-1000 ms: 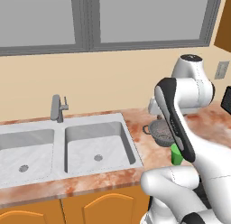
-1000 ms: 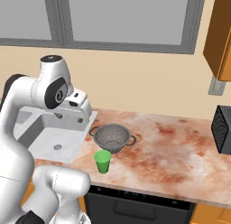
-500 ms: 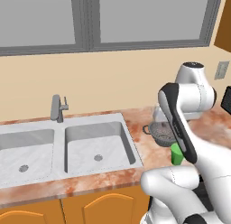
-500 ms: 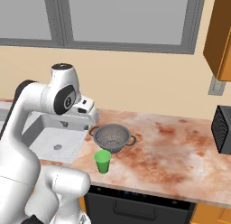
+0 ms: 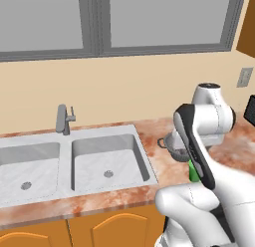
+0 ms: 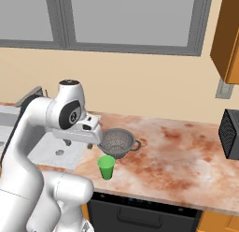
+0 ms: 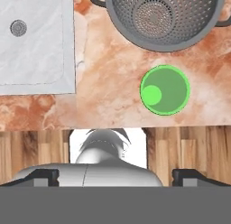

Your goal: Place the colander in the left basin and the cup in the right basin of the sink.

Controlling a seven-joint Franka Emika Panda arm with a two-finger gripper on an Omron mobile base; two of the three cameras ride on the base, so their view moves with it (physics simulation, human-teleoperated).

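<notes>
Gripper [image 7: 115,175] jaws spread wide, nothing held, hovering above the worktop's front edge. Colander [image 7: 163,17] sits on the worktop [image 6: 177,151] just right of the sink [image 5: 74,164], near the right basin [image 7: 34,38]; cup [image 7: 164,90] stands just in front of it, close to the front edge, apart from it. Risk: w/ the two so close, descending on the colander could clip the cup and tip it off the front edge.

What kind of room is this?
It looks like a kitchen: a double sink with a faucet set in a marbled counter, wooden cabinet doors below, and a colander beside a cup.
</notes>
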